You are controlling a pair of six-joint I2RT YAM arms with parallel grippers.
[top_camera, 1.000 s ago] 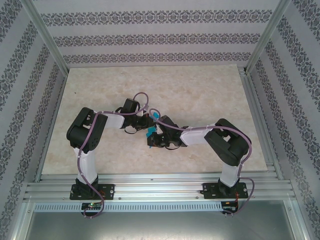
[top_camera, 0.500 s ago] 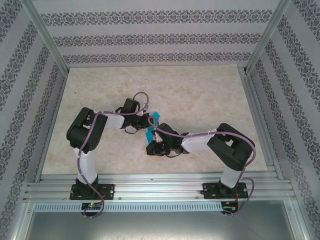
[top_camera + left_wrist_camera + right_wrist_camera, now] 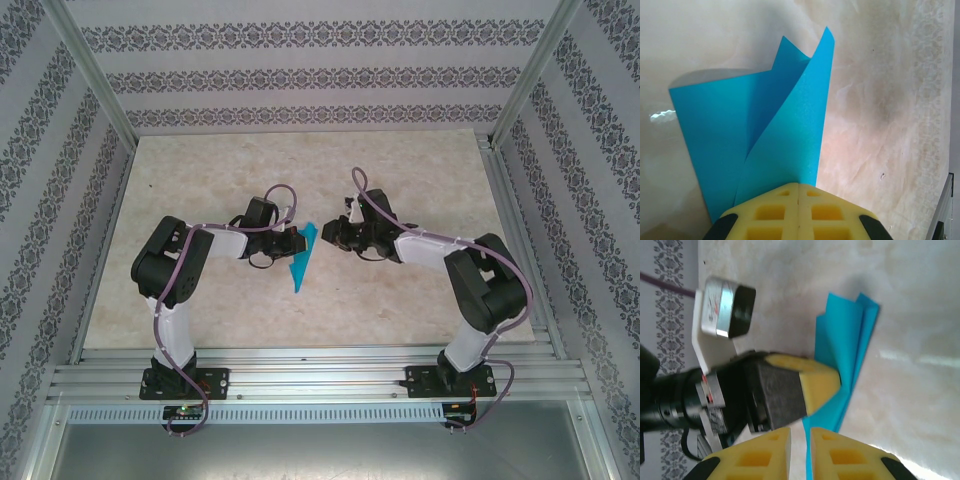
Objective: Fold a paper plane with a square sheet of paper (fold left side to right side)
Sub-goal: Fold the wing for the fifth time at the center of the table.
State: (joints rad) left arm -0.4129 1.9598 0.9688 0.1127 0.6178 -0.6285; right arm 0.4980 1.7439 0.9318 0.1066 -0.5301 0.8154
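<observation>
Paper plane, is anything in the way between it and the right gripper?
No, nothing visible. Just bare table separates the right gripper from the paper plane, which the left gripper pinches from the other side.

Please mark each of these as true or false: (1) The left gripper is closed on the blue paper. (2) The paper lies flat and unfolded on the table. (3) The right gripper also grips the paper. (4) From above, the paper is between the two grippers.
1. The left gripper is closed on the blue paper. True.
2. The paper lies flat and unfolded on the table. False: it is folded into layers, and from above it looks narrow and pointed.
3. The right gripper also grips the paper. False: nothing sits in the narrow gap between its fingers, and from above it stands apart from the paper, to the right.
4. From above, the paper is between the two grippers. True.
</observation>
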